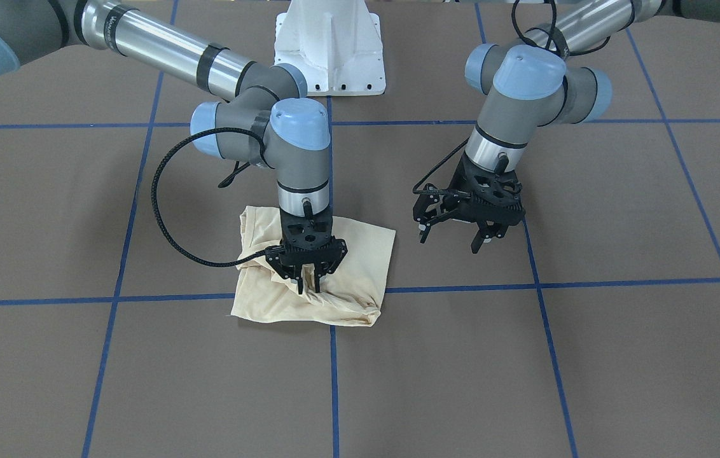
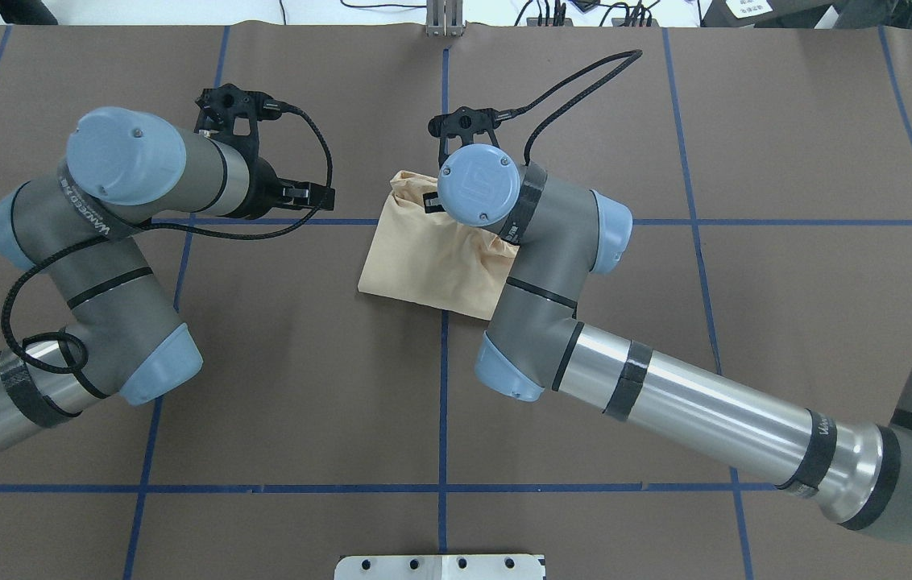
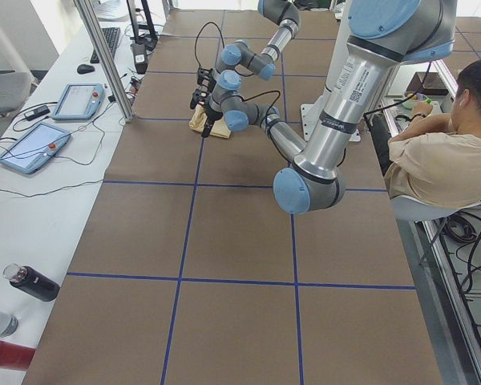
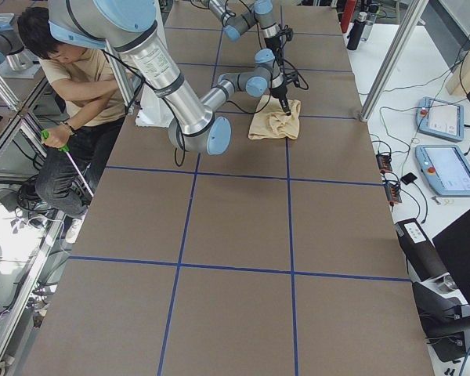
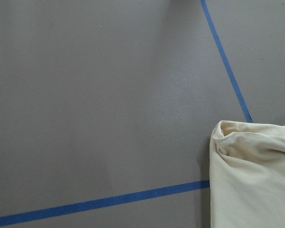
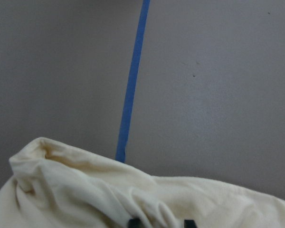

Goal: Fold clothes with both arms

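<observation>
- Treat the shirt point(image 1: 360, 254) as soft, thin and light. Expect it to sag, slip over itself and shed its folds if lifted from one point.
- Find it bundled into a rough square about midway between the two ends of the desk point(image 1: 589, 356), across a crossing of blue tape lines point(image 1: 462, 288) and somewhat nearer the operators' edge than the robot's.
- Judge the best hold to be two points at once, on corners or along a folded edge, not the rumpled middle.
- Note the right gripper point(image 1: 310, 280) pressed down on a bunched ridge of cloth, fingertips parting, with fabric let go between them.
- Note the left gripper point(image 1: 452, 238) with fingers spread apart and holding nothing. Hangs over bare desk just beside the shirt, clear of it.
- Read no print and no neck label on the sides of cloth that show — plain cream throughout.
- Make out only a logo on a joint cap point(image 2: 476, 187) of the right arm; lettering on the arm tubes too small to read.
</observation>
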`<state>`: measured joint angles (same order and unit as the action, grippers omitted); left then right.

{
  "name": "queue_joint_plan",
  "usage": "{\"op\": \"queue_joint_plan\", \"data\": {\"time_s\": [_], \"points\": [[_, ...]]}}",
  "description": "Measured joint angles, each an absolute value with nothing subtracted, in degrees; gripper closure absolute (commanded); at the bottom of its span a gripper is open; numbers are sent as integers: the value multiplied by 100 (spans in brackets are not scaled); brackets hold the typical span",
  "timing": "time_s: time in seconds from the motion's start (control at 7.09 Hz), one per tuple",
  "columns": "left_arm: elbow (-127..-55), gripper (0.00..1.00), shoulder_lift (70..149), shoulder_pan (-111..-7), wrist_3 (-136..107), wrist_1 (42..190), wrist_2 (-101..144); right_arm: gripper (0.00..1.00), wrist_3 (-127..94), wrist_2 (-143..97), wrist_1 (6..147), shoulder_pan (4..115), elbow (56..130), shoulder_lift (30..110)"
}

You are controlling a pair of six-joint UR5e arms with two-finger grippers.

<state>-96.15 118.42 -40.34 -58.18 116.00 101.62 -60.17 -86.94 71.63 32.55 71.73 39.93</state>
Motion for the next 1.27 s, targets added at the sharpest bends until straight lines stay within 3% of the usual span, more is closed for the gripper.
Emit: {"op": "queue_joint_plan", "data": {"time_s": [0.28, 0.56, 0.99, 1.27], "points": [[-9710, 0, 11826, -4057, -5780, 11566, 10233, 0, -6027, -9797, 7239, 3719, 7211, 3927], [-10149, 0, 11486, -4266, -5325, 11422, 10629, 0, -5885, -10517, 7943, 4214, 7916, 4252], [-10883, 0, 10680, -5151, -3488, 10763, 11113, 0, -4726, -11319, 8160, 5078, 9080, 5595], [-10978, 0, 10055, -6215, -1898, 10679, 11687, 0, -3487, -12131, 8166, 6028, 9645, 6739]]}}
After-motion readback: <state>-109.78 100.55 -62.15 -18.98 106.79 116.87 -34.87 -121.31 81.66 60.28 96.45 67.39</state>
